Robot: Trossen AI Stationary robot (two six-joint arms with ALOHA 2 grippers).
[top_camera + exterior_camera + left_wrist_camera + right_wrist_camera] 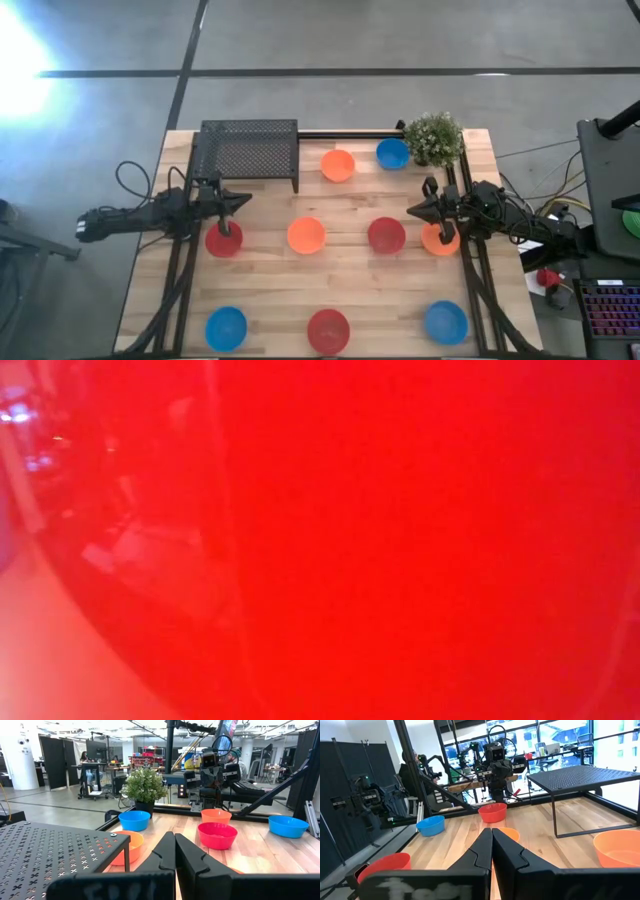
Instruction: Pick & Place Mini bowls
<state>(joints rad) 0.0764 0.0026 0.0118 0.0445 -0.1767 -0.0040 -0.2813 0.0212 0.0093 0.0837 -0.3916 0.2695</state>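
Several mini bowls in red, orange and blue stand rim up on the wooden table (270, 280). Among them are a red one (224, 241) at the left, an orange one (306, 235) and a red one (386, 234) in the middle, and an orange one (440, 241) at the right. My left gripper (240, 201) (175, 842) is shut and empty. It hovers level at the left, just beyond the left red bowl, pointing toward the table's middle. My right gripper (413, 209) (492, 836) is shut and empty too, level at the right beside the right orange bowl, facing the left one.
A black mesh rack (248, 150) stands at the far left. A small potted plant (433, 137) sits at the far right, with a blue bowl (392, 153) and an orange bowl (337, 165) beside it. A red bowl (400, 540) fills the low view.
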